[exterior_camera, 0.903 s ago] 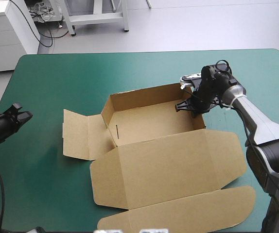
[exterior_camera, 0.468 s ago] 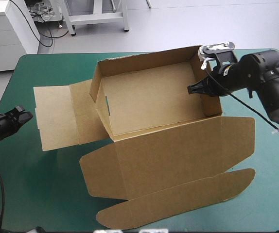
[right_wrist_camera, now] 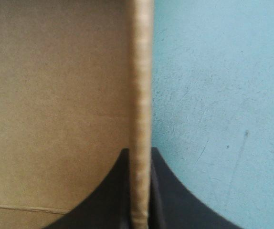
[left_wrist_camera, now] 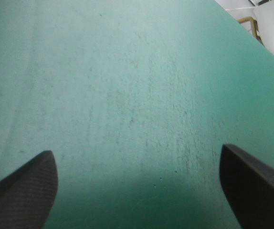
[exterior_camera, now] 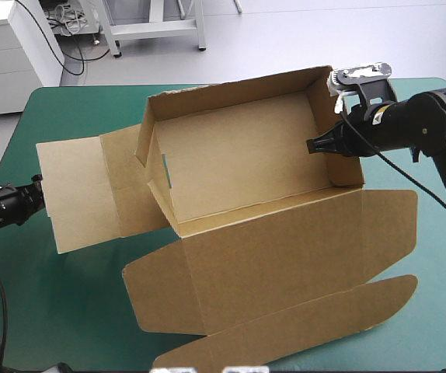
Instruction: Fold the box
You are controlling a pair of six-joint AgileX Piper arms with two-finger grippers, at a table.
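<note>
Surface [exterior_camera: 67,311], teal-green cover. Box [exterior_camera: 238,163], brown, at centre: tray walls up, lid spread flat toward the near edge. Right pincer [exterior_camera: 316,146]: clamped on the tray's right wall; only its wrist view shows the board edge between the fingers. Left pincer [exterior_camera: 35,198]: near the left edge; its wrist view shows it wide open over bare cover.

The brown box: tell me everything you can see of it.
The brown cardboard box is a cut sheet formed into an open tray, walls raised, with a narrow slot in its left wall. Its lid panel lies open toward the near edge and ends in a rounded tuck flap. A side flap spreads leftward. The tray looks lifted above the teal-green table cover. The right arm's black two-fingered tool is shut on its right wall.
</note>
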